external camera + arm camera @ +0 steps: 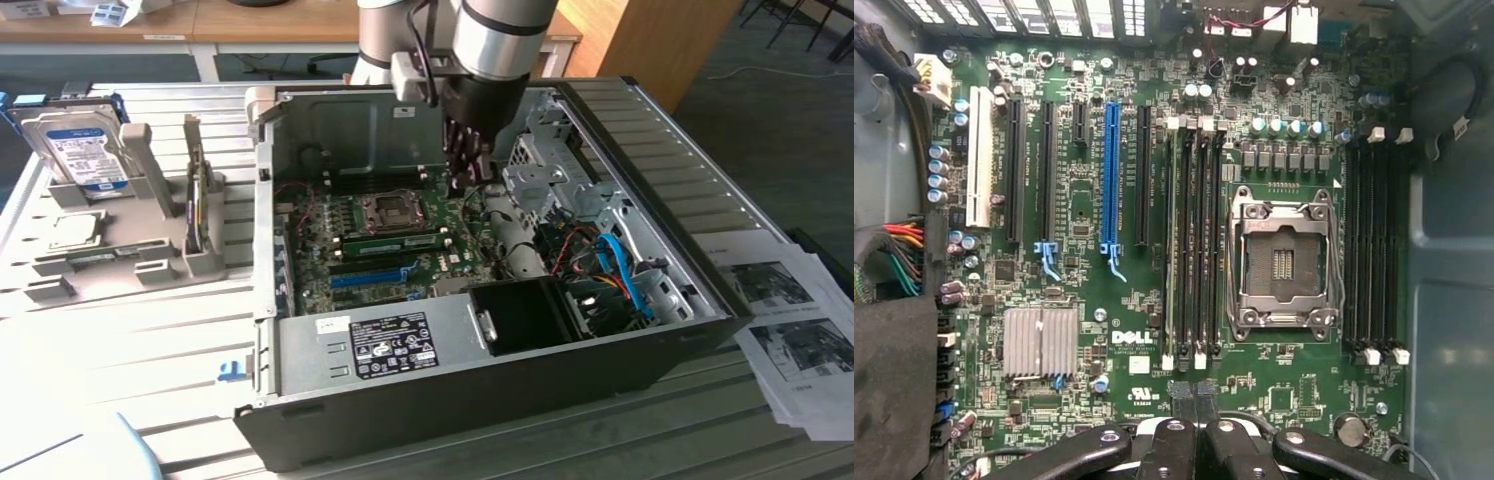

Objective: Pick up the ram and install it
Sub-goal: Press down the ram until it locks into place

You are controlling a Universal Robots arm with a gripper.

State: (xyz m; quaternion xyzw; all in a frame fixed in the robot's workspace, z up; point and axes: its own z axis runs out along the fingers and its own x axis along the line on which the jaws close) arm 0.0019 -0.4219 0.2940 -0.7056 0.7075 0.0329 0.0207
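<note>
- Ram: green stick with dark chips, standing on its long edge in the memory slots of the motherboard, between the CPU socket and the blue slot.
- Long axis: parallel to the blue slot, running from the exterior view's left to its right.
- Judged to be in its slot already. Impossible to tell whether pressed fully home or latched.
- Jaws: together, nothing between them, hanging from the arm inside the case.
- Key relation: jaws near the ram's end at the exterior view's right, and higher up.
- In the wrist view, fingertips just off the end of the slot bank, roughly in line with the stick's long axis. No contact visible.
- Computer case: lying open on the worktop.
- Inside the case: the motherboard, a metal drive cage, a black shroud and blue cables.
- A second bank of memory slots on the far side of the socket from the ram, with nothing seated in it.
- Grey rack well apart at the exterior view's left, holding a hard drive upright.
- In the same rack, a thin upright piece, its kind not clear.
- Printed papers on the worktop, beside the case at the exterior view's right.
</note>
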